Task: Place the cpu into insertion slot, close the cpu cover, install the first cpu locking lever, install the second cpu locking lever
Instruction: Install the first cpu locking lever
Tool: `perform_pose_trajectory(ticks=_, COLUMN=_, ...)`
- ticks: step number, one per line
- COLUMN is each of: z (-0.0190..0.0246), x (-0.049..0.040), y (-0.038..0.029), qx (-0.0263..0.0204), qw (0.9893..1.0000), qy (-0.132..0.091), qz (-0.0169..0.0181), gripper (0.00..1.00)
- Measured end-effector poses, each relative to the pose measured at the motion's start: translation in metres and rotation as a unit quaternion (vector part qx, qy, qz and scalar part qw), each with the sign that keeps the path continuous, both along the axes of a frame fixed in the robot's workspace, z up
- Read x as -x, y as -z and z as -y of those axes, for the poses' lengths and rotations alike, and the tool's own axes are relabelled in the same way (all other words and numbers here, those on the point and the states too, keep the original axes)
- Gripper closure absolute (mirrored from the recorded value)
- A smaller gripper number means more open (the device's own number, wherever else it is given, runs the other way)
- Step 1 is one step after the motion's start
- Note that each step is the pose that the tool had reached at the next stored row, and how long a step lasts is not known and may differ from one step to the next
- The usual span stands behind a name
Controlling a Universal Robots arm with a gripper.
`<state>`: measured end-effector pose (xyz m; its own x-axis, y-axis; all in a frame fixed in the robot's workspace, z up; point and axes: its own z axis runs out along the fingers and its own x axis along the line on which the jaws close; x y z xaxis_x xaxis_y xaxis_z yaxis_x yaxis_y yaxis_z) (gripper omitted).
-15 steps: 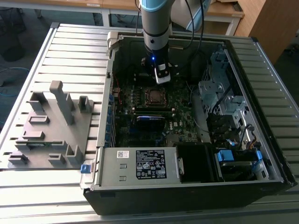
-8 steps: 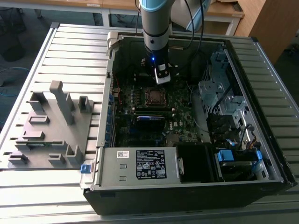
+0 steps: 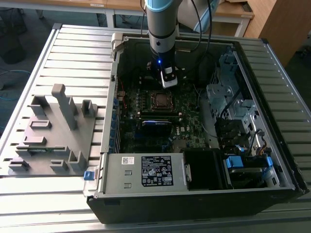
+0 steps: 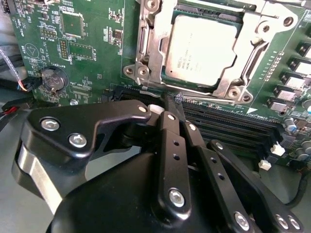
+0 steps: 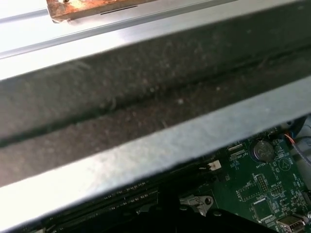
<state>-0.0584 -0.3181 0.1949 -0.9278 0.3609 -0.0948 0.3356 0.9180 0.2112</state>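
The cpu (image 4: 201, 48), a flat silver-grey square, lies in the insertion slot (image 3: 160, 99) on the green motherboard (image 4: 97, 43). The cpu cover (image 4: 150, 48), a silvery frame, lies flat around it. A thin metal lever rod (image 4: 214, 100) runs along the socket edge nearest the gripper. My gripper (image 4: 174, 104) is shut, its black fingertips together just beside that edge, at the rod's end; whether they touch it I cannot tell. In the exterior view the gripper (image 3: 168, 82) hangs inside the open computer case, just behind the socket.
Long black memory slots (image 4: 228, 124) run beside the socket, and a coin battery (image 4: 52, 80) sits on the board. The case wall (image 5: 155, 97) is close by. A power supply (image 3: 146, 170) and drive cage (image 3: 228, 92) crowd the case. A grey fixture (image 3: 53, 131) lies at the exterior view's left.
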Motion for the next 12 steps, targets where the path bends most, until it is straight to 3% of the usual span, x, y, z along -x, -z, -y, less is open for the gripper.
perform_pose_trajectory(ticks=12, z=-0.0001, x=0.0000, y=0.0021, qx=0.0002, qw=1.0000, qy=0.000, qz=0.0000, gripper=0.90)
